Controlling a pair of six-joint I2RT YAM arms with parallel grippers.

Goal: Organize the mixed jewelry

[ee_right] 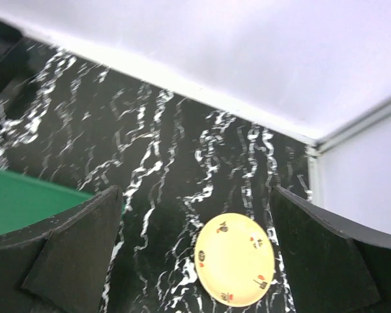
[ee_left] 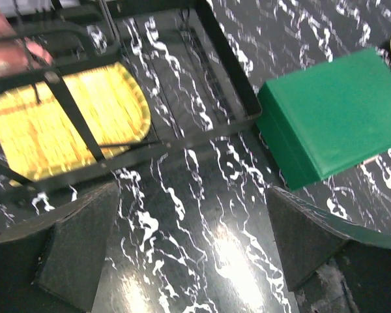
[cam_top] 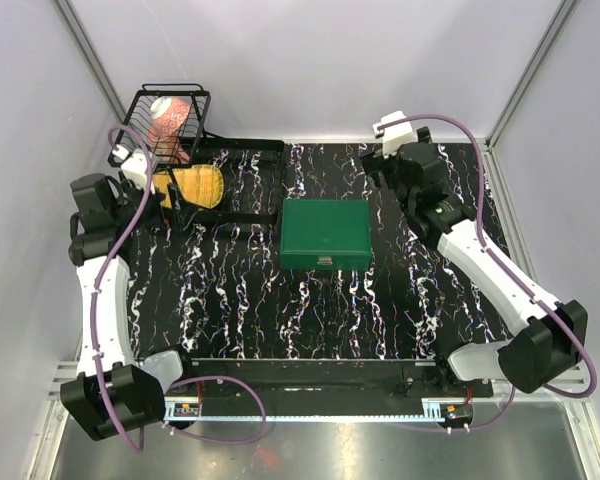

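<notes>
Two tools, both splayed wide and empty: left tool (ee_left: 190,215), right tool (ee_right: 194,215). One shut green box (cam_top: 325,233) lies ahead-right of the left tool on the worktop (cam_top: 230,300). One tan plate (ee_right: 234,261) sits just ahead of the right tool. Five tiny marks (ee_right: 255,241) ring the plate, too small to tell jewelry from print or to read any long axis.

Pale lilac walls (cam_top: 310,60) enclose a black, white-veined tabletop (cam_top: 230,300) edged by aluminium frame posts (cam_top: 87,50).
</notes>
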